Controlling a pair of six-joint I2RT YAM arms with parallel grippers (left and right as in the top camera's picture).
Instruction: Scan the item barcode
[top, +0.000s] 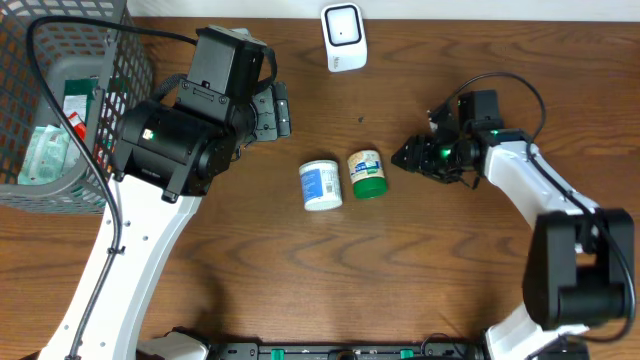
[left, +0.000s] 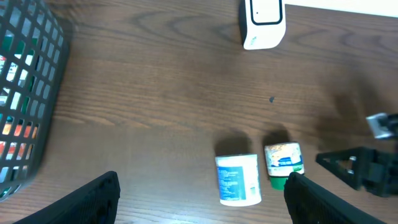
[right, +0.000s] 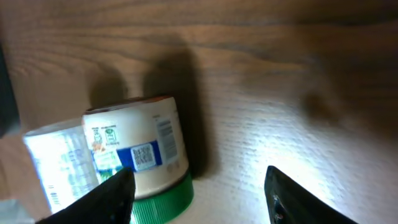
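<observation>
Two small containers lie on their sides mid-table: a white tub with a blue label (top: 321, 185) and, just right of it, a cream jar with a green lid (top: 366, 173). The white barcode scanner (top: 342, 37) stands at the table's far edge. My right gripper (top: 405, 155) is open just right of the green-lidded jar. In the right wrist view the jar (right: 140, 155) lies beside the left finger, code patch (right: 143, 155) facing up, with nothing between the fingers of the gripper (right: 199, 196). My left gripper (top: 280, 112) hangs open above the table, empty (left: 202, 208).
A dark wire basket (top: 60, 100) holding packaged goods stands at the left edge, under my left arm. In the left wrist view the basket (left: 25, 93) fills the left side and the scanner (left: 263, 23) sits at the top.
</observation>
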